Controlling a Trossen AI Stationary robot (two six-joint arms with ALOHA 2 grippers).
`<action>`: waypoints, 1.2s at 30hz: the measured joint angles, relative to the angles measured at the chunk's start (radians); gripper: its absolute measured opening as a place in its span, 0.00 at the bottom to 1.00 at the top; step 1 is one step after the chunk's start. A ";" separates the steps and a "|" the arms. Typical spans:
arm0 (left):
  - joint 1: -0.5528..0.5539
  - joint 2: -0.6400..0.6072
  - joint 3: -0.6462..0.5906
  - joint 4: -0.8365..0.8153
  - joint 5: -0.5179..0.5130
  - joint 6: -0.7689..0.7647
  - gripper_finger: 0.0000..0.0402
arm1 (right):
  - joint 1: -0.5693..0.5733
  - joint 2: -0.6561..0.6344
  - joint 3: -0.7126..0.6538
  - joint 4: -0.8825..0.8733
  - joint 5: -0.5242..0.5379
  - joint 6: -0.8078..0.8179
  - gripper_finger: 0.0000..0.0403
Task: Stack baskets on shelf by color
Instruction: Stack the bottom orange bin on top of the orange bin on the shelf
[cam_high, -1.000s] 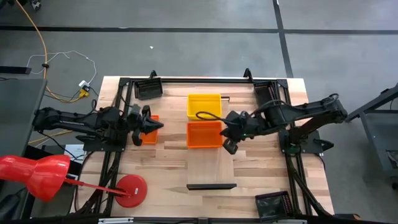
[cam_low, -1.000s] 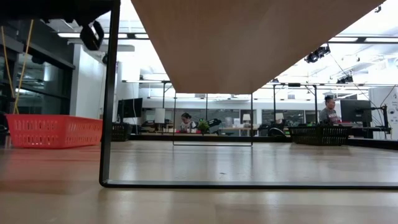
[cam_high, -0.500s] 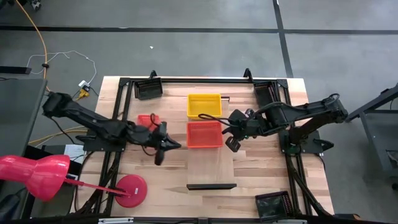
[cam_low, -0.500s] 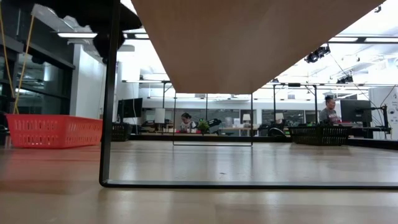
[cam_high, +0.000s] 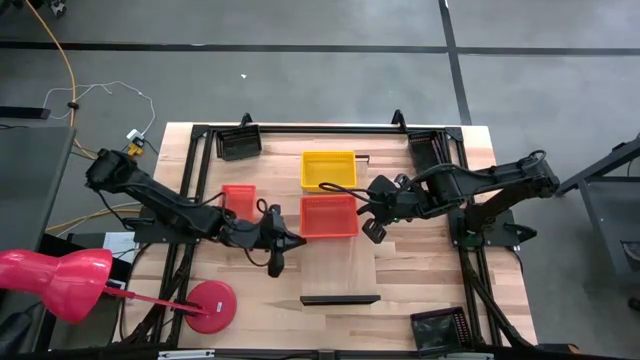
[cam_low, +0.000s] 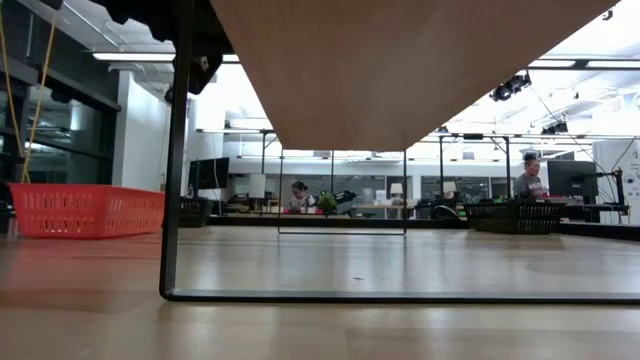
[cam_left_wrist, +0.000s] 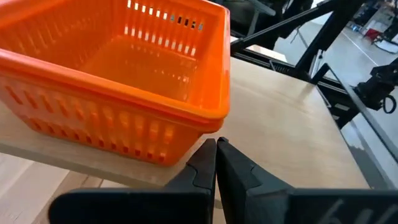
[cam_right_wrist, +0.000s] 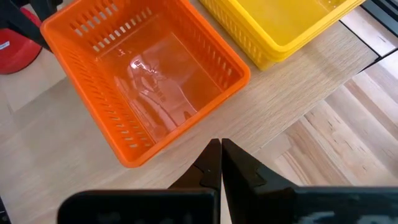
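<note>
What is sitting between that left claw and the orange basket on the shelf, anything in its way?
Nothing visible. The left gripper, fingers shut, sits just off the near corner of the orange basket on the shelf, with only bare board between them. The right gripper waits at the basket's other side.
</note>
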 joint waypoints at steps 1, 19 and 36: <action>0.000 0.004 0.000 0.003 -0.005 0.000 0.00 | 0.000 0.000 0.000 0.000 0.001 0.000 0.00; 0.002 -0.025 0.001 0.000 -0.011 0.032 0.00 | 0.000 0.000 0.000 -0.001 -0.038 -0.004 0.00; 0.002 -0.331 0.001 -0.196 0.160 0.264 0.00 | 0.092 0.005 -0.291 0.478 -0.284 0.107 0.00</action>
